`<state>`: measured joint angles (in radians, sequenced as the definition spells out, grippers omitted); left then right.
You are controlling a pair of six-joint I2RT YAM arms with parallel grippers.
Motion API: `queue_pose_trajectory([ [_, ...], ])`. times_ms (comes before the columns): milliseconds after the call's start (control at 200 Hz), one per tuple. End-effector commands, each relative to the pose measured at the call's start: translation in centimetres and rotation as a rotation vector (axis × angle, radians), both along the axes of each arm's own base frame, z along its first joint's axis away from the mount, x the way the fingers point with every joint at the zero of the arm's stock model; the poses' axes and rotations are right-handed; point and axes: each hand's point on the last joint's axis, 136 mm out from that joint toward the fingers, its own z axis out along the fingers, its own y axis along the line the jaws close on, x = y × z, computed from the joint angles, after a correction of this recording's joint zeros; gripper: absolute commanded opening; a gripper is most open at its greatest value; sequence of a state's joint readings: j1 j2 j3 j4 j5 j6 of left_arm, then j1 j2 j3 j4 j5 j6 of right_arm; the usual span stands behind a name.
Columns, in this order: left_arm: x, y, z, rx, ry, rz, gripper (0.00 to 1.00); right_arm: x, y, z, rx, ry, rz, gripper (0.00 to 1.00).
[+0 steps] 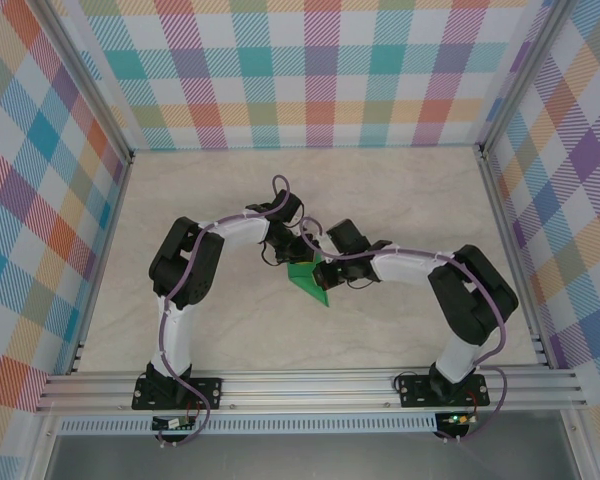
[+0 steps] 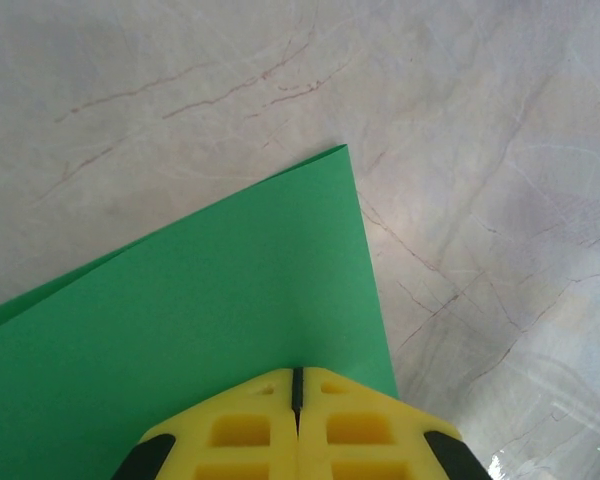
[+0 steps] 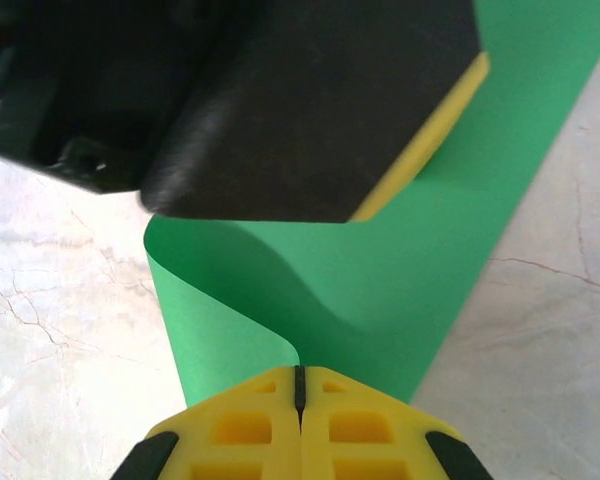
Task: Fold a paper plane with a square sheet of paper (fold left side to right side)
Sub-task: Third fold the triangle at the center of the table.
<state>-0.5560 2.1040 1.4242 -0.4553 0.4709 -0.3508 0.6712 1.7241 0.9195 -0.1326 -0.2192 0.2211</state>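
The square sheet of paper (image 1: 311, 282) is bright green and sits at mid-table between my two arms, partly folded over itself. In the right wrist view the sheet (image 3: 410, 290) curls up from the table into my right gripper (image 3: 298, 372), which is shut on its edge. My left gripper (image 2: 297, 375) is shut, its tips resting on the flat green sheet (image 2: 210, 310), whose corner points away. One left finger's yellow pad (image 3: 430, 140) lies against the paper just beyond the curl. From above, the left gripper (image 1: 301, 252) and right gripper (image 1: 326, 268) nearly touch. The paper plane is not finished yet.
The marble-patterned tabletop (image 1: 400, 200) is fenced by plaid walls (image 1: 310, 70) on three sides and an aluminium rail (image 1: 310, 385) at the near edge, where both arm bases are bolted.
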Motion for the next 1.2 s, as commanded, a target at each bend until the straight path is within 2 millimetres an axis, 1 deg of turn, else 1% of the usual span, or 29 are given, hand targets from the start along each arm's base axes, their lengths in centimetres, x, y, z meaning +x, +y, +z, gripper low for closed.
queue_pose_trajectory([
  [0, -2.1, 0.7, -3.4, 0.094, 0.076, -0.023, 0.02, -0.1, 0.5, -0.2, 0.051, 0.028, 0.033, 0.00],
  [130, -2.2, 0.7, -3.5, 0.095, 0.076, -0.022, 0.01, 0.2, 0.6, -0.2, 0.078, 0.050, 0.037, 0.00],
  [245, -2.2, 0.8, -3.5, 0.096, 0.078, -0.022, 0.01, 0.2, 0.8, -0.8, 0.067, 0.069, 0.045, 0.00],
  [430, -2.3, 0.8, -3.5, 0.097, 0.078, -0.023, 0.01, 0.5, 0.1, -1.7, 0.050, 0.089, 0.012, 0.00],
  [960, -2.3, 0.9, -3.5, 0.104, 0.079, -0.019, 0.00, 1.2, -0.2, -0.6, 0.084, 0.081, -0.003, 0.00],
  [1195, -2.2, 0.9, -3.3, 0.103, 0.074, -0.020, 0.00, 1.0, 0.0, -1.3, 0.082, 0.112, 0.003, 0.00],
])
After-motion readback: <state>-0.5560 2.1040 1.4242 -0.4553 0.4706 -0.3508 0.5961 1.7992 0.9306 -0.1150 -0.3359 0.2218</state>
